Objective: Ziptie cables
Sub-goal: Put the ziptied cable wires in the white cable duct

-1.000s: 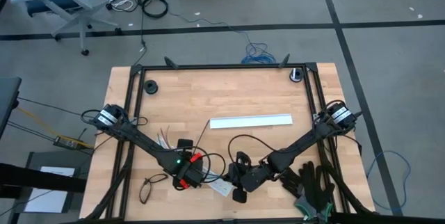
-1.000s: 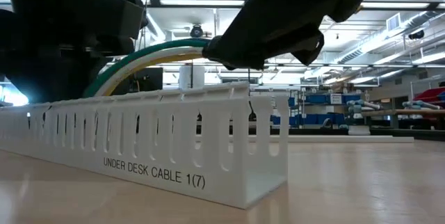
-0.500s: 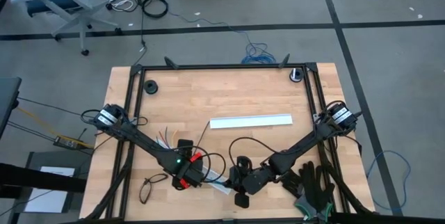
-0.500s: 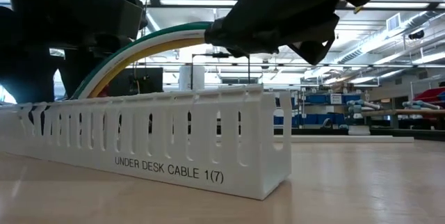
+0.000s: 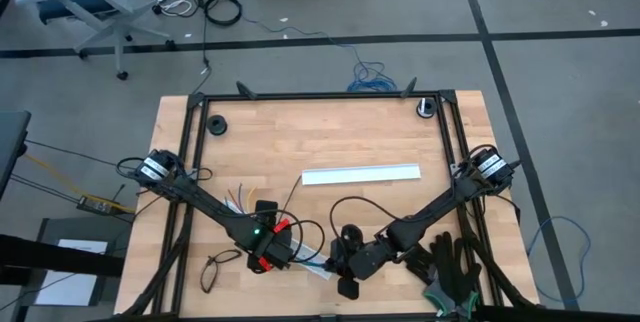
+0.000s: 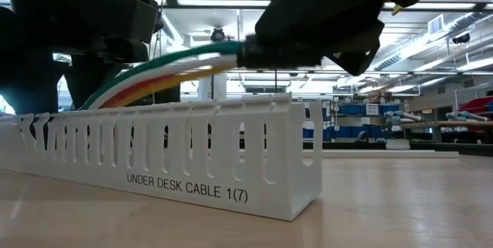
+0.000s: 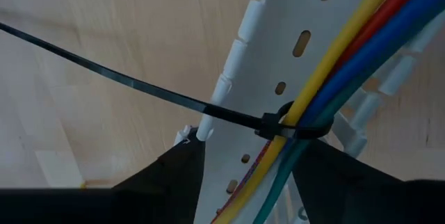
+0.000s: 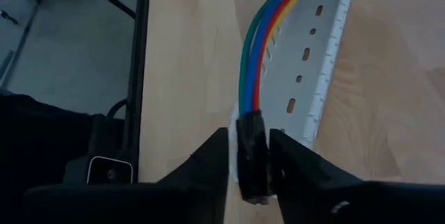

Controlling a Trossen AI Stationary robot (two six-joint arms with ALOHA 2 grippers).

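Observation:
The cables [image 6: 154,75], green, blue, red and yellow wires, arch over a white slotted rail [image 6: 192,163] that lies on the table's near middle. A black zip tie [image 7: 292,125] circles the wires at the rail, and its tail trails off sideways. My left gripper [image 7: 247,158] points down, open, with one finger on each side of the rail [image 7: 278,57] and the wires [image 7: 348,50]. My right gripper [image 8: 249,147] is shut on the cables' dark-sheathed end. In the high view the two grippers [image 5: 272,254] [image 5: 343,260] are close together. My right gripper pinches the cables' dark-sheathed end [image 8: 252,140] between its two fingers. The fingers slant down from the table's right and lie along the bundle. That end is held above the rail [image 8: 316,64], and the wires [image 8: 254,64] curve away and down toward the rail's other end.
A second white rail [image 5: 360,175] lies flat at mid-table. Black gloves [image 5: 450,262] lie at the near right and a thin black loop [image 5: 215,267] at the near left. Two small dark round parts [image 5: 215,124] [image 5: 428,107] sit near the far corners.
My right gripper has rolled, and the bundle has turned with it, so a red wire now shows in the low view. The held end sits at about the same height. The rail's near end shifted slightly early in the second and has since lain still.

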